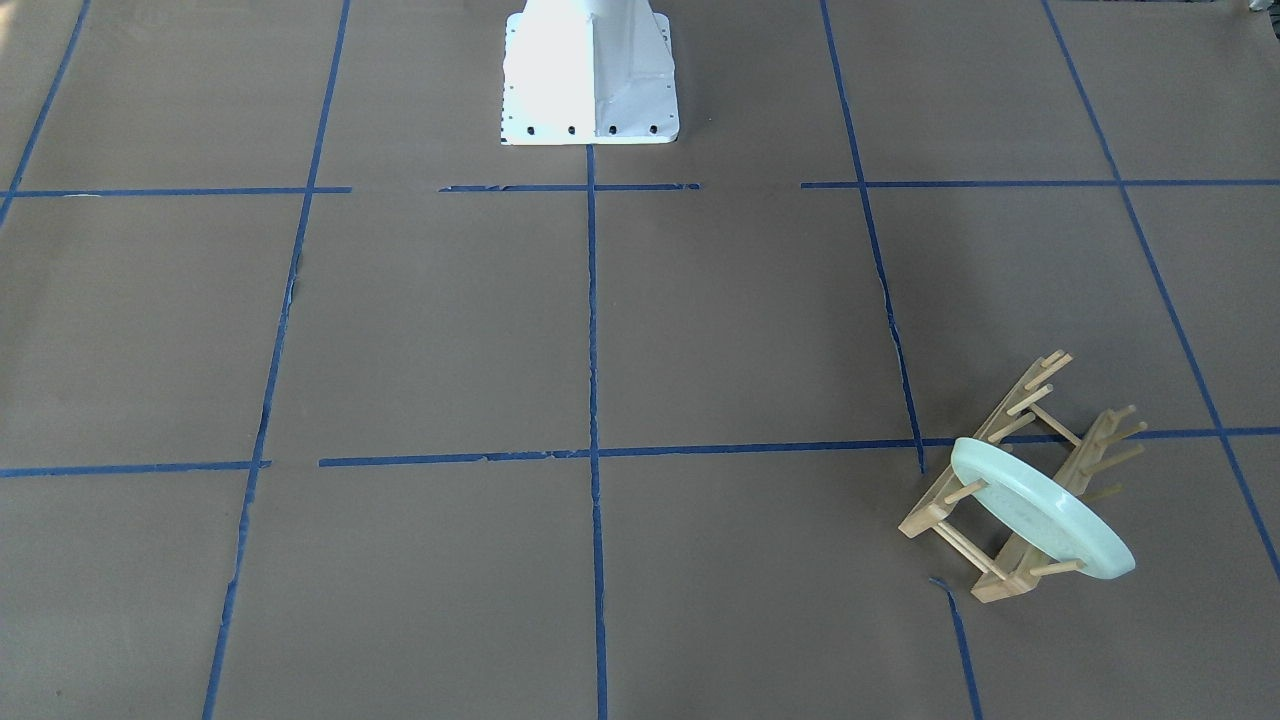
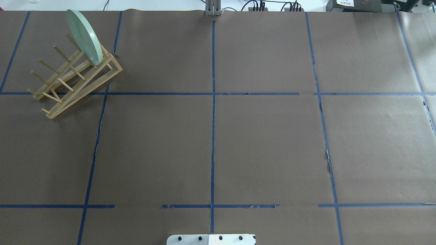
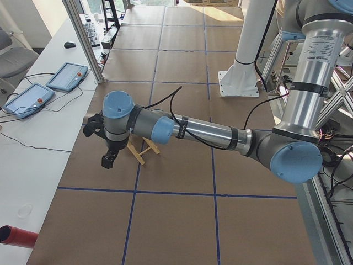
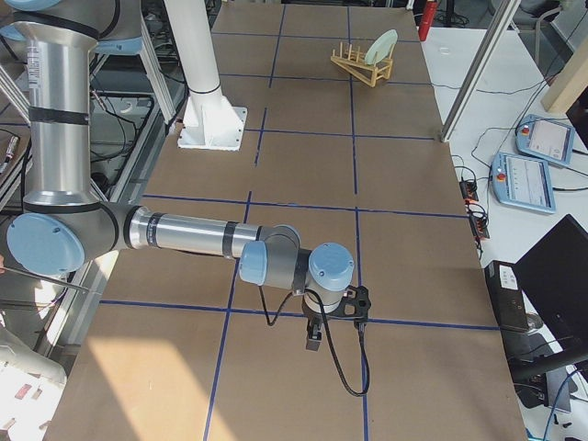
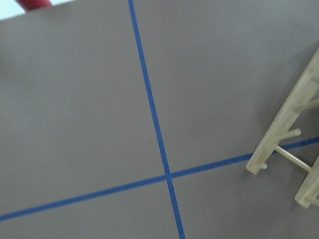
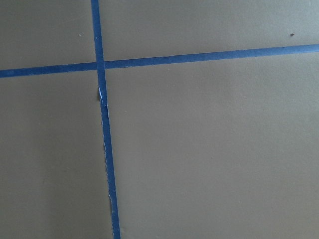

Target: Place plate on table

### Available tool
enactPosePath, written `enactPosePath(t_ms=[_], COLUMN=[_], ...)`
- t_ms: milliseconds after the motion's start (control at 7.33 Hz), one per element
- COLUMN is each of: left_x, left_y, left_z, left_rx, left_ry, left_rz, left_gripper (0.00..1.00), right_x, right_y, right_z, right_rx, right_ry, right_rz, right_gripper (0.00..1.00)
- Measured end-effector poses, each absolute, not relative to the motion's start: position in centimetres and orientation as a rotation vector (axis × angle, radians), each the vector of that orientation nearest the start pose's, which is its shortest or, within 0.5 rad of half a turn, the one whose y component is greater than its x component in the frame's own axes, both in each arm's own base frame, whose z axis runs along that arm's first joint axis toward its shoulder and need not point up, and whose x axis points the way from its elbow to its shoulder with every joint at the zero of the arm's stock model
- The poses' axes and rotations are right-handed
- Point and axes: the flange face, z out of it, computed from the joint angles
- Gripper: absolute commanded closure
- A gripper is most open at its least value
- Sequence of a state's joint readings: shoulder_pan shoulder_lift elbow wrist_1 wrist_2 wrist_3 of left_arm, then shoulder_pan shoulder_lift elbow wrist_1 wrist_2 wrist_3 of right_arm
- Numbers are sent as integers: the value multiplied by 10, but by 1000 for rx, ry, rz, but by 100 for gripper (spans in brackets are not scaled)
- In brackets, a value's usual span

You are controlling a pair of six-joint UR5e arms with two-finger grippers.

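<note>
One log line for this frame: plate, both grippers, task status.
plate: on edge in wooden rack | left gripper: near rack, open | right gripper: far from rack, open | task: not started

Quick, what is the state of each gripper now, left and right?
Left gripper: open.
Right gripper: open.

Plate: we see a round pale mint-green plate (image 2: pixel 83 35) in the upper left of the overhead view, marked with faint concentric rings.
Rack: the light tan wooden peg rack (image 2: pixel 102 81) shows plain, unpainted wood.
Table: the broad brown paper-covered table (image 2: pixel 265 146) carries a grid of blue tape lines.
Base: we find the glossy white metal robot base (image 1: pixel 588 75) at top centre of the front-facing view, dotted with small black holes.
Arm: the near silver-grey tubular arm (image 3: pixel 204 132) has light blue joint caps.
</note>
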State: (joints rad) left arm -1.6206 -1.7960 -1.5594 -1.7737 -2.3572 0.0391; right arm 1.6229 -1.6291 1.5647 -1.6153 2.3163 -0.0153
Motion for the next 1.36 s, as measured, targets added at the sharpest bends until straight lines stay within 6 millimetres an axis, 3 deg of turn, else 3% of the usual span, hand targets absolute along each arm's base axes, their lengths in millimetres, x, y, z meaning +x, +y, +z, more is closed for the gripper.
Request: enactPosePath(t_ms=[136, 545, 818, 1091, 1364], left_x=[-79, 26, 68, 117, 169], left_y=[-606, -619, -630, -642, -646], left_z=[502, 448, 414, 403, 407], left_rx=[452, 396, 261, 148, 72], left_ry=[816, 1101, 1281, 1413, 1456], left_rz=[80, -142, -430, -748, -894], left_gripper=[0, 0, 0, 0, 1], right_x=[89, 90, 90, 90, 90], right_y=[-454, -454, -454, -454, -454], right_z=[696, 696, 696, 696, 696], right_rx=[-79, -79, -79, -79, -79], right_ry=[-748, -748, -748, -748, -748], right_rz=[76, 76, 76, 76, 76], right_gripper=[0, 0, 0, 0, 0])
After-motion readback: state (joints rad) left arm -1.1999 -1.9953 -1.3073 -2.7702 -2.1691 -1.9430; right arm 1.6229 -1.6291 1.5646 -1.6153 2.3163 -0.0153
